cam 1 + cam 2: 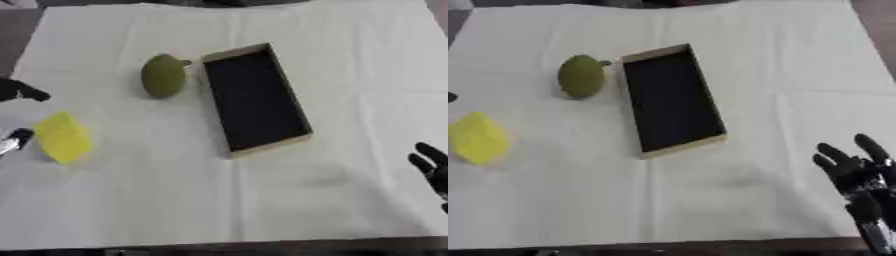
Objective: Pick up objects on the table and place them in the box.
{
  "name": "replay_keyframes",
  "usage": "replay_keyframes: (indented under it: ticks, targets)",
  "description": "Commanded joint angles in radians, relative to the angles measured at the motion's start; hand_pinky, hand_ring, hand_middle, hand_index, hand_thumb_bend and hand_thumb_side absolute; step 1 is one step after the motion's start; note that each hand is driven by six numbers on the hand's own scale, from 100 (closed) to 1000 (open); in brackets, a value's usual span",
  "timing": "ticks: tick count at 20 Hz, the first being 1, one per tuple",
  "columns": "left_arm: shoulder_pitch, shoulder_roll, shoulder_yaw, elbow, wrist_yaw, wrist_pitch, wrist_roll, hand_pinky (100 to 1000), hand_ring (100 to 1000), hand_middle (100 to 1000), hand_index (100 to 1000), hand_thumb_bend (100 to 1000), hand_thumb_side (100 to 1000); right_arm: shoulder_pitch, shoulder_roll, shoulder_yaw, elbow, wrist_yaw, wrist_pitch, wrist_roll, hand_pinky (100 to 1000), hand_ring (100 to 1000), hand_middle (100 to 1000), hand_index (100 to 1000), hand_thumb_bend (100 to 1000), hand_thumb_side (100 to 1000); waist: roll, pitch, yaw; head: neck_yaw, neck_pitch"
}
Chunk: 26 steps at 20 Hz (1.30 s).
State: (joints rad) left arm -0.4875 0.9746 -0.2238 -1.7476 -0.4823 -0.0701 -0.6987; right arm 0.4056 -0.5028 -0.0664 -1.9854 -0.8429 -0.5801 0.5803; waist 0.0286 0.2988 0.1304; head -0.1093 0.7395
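One box, one green fruit, one yellow block — three things in all on the white cloth that covers the table

The box is a long, shallow tray with pale wooden walls and a dark floor, lying at the middle of the cloth with one short end far and the other near, slightly askew. Nothing lies in it

The fruit, roundish with a short stem pointing toward the box, sits just beside the far left corner of the box, apart from it. The block lies well to the near left of the fruit, close to the left edge

The left hand shows best in the left eye view: dark fingers at the left edge on the far side of the block and a silver-tipped part on its left side, so the hand flanks the block; whether it touches or grips it I cannot tell

The right hand shows best in the right eye view — raised above the near right corner, fingers straight and spread upward, holding nothing, well apart from the box. The left eye view catches only its fingertips at the right edge
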Motion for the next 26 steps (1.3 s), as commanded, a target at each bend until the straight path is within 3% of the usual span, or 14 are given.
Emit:
replay_keyframes:
  ticks: [1,5,15,21,26]
  targets:
    - [-0.001,0.031,0.008,-0.018,-0.018,0.047,0.039,975,944,831,979,157,996,0.003,-0.008,0.000,-0.015,0.014,-0.327,0.327,1000,1000,647,1000,100,100,-0.001,-0.012,-0.001,0.004,-0.003]
    - [-0.002,0.032,-0.011,-0.025,-0.064,0.062,0.044,979,941,829,957,236,1000,0.000,-0.009,0.005,-0.015,0.020,-0.327,0.327,1000,1000,646,1000,100,100,-0.003,-0.011,-0.006,0.007,-0.005]
    - [-0.014,0.020,-0.031,-0.014,-0.112,0.059,0.034,986,951,858,995,212,1000,0.001,-0.002,0.015,-0.015,0.047,-0.327,0.327,1000,1000,639,1000,100,160,-0.004,-0.007,-0.011,0.015,-0.010]
    - [-0.019,0.018,-0.046,-0.001,-0.144,0.063,0.020,988,954,869,995,268,1000,0.001,0.002,0.022,-0.015,0.063,-0.327,0.327,1000,1000,635,1000,100,215,-0.004,-0.004,-0.015,0.017,-0.012]
    - [-0.021,0.011,-0.059,0.013,-0.151,0.064,0.013,980,949,862,1000,254,1000,0.001,0.006,0.028,-0.015,0.075,-0.327,0.327,1000,1000,634,1000,100,234,-0.004,-0.003,-0.018,0.020,-0.014]
